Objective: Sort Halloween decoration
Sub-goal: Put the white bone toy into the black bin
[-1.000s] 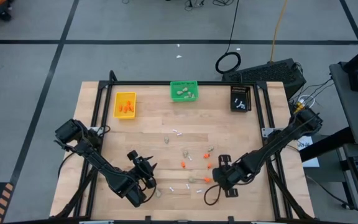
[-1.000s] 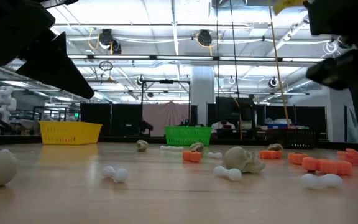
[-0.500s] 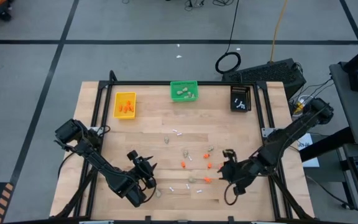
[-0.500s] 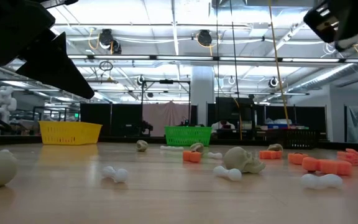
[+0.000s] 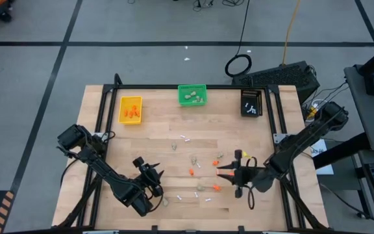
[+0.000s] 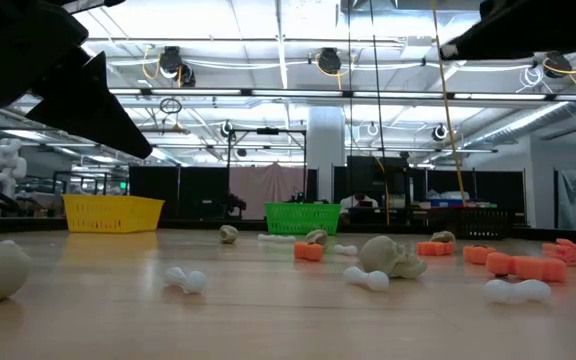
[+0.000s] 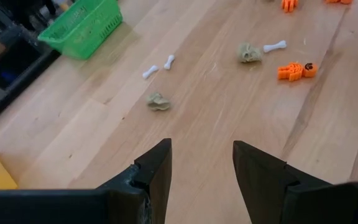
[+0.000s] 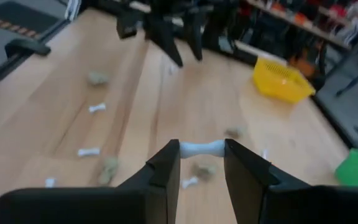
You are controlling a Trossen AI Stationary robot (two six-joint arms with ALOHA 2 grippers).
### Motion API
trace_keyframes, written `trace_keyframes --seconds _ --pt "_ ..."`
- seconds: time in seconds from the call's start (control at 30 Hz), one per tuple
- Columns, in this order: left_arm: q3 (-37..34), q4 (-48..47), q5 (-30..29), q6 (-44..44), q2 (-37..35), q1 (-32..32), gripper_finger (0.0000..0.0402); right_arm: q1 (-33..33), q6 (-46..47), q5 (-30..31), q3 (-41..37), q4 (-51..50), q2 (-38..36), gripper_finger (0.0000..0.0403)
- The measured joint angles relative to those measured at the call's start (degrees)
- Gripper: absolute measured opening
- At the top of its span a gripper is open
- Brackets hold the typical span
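Small Halloween decoration pieces lie scattered on the wooden table: orange bits (image 5: 191, 171), beige lumps (image 5: 174, 147) and white sticks (image 5: 185, 138). My right gripper (image 5: 223, 171) hangs above the table's near right part, pointing toward the left edge, shut on a white stick (image 8: 201, 148). My left gripper (image 5: 156, 182) waits near the front edge, left of centre. It is open, and only bare wood shows between its fingers (image 7: 201, 165). In the left wrist view a beige lump (image 7: 158, 101) and two white sticks (image 7: 159, 66) lie ahead of it. My right gripper has the white stick between its two fingertips (image 8: 169, 163). The stick spans the gap crosswise, one knobbed end (image 8: 184, 148) against each finger's inner face. The fingers come in nearly level from the table's right. The stick hangs level, lifted clear of the table.
Three small bins stand along the far edge: yellow (image 5: 130, 109) at the left, green (image 5: 192, 95) in the middle, black (image 5: 251, 102) at the right. Dark frame rails (image 5: 100, 123) run along the table's sides. In the low view the pieces (image 6: 309, 251) lie spread out in front of the bins.
My right gripper has risen off the table and tipped from pointing steeply down to nearly level, swinging round to point toward the left edge, with the white stick between its fingers. In the low view that arm has climbed to the picture's top.
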Motion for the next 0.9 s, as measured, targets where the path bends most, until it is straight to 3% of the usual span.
trace_keyframes --seconds 0.23,0.43,0.7,0.9 --pt "0.0 0.0 -1.8 2.0 -0.1 0.3 0.0168 0.1 -10.9 -2.1 -2.2 14.0 0.0 0.0090" --pt "0.0 -0.1 -2.4 6.4 -1.6 1.9 0.0168 0.1 -19.1 -3.4 -2.5 14.7 0.0 0.0090" --pt "1.7 -0.2 -3.4 12.5 -2.2 5.1 0.0168 0.1 -42.9 -3.4 -2.5 15.3 0.0 0.0090" --pt "1.9 0.1 -3.4 13.4 -2.2 7.1 0.0168 0.1 -50.7 -3.4 -2.5 15.3 0.0 0.0090"
